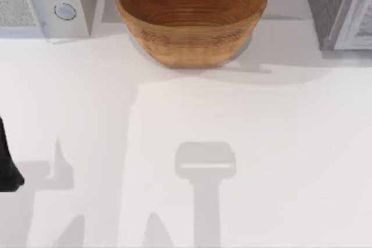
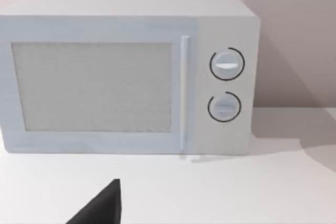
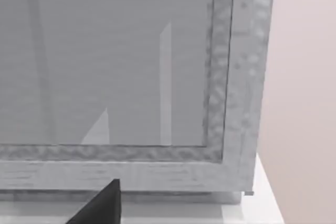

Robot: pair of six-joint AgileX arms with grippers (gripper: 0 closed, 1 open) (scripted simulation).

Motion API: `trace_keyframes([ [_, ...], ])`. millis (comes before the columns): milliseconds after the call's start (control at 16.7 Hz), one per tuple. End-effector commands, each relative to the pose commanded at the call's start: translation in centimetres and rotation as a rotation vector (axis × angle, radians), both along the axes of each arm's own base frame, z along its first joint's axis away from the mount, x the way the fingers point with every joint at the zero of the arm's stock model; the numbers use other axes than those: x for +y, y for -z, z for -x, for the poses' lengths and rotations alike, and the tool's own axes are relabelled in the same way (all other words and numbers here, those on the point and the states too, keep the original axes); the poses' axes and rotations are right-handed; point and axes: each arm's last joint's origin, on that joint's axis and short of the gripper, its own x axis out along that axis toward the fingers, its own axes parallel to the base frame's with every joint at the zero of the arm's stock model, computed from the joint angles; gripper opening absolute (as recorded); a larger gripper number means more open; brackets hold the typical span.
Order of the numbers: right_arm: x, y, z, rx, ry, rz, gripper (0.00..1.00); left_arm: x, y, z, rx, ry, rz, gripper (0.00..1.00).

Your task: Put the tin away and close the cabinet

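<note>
Left arm [image 1: 7, 164] parked at 9 o'clock, grip unreadable; basket [image 1: 190, 15] at 12, microwave [image 1: 40, 1] at 11, cabinet [image 1: 340, 7] at 1.

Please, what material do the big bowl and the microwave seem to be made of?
The bowl looks like woven wicker or coiled wood, matte: brown with fine concentric ridges inside. The microwave seems painted metal or plastic, smooth pale grey, with a speckled window panel; which of the two, the look leaves open.
</note>
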Motion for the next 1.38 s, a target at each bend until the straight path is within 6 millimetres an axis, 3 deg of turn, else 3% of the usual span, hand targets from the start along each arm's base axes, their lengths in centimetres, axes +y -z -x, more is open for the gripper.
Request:
trace_keyframes([
  [300, -4.1, -5.5, -1.9, 0.004, -0.002, -0.009, 1.00, 0.0, 0.0, 0.0, 0.000, 0.000, 0.000, 1.00],
  [600, -6.6, -15.1, -3.1, 0.023, -0.004, -0.044, 1.00, 0.0, 0.0, 0.0, 0.000, 0.000, 0.000, 1.00],
  [780, -5.8, -21.7, -2.8, 0.033, -0.003, -0.063, 1.00, 0.0, 0.0, 0.0, 0.000, 0.000, 0.000, 1.00],
  [1080, -1.3, -30.8, -0.7, 0.020, -0.003, -0.036, 1.00, 0.0, 0.0, 0.0, 0.000, 0.000, 0.000, 1.00],
  [1200, 0.4, -33.0, 0.1, 0.009, -0.003, -0.016, 1.00, 0.0, 0.0, 0.0, 0.000, 0.000, 0.000, 1.00],
  [1380, 1.2, -33.9, 0.5, 0.004, -0.003, -0.006, 1.00, 0.0, 0.0, 0.0, 0.000, 0.000, 0.000, 1.00],
])
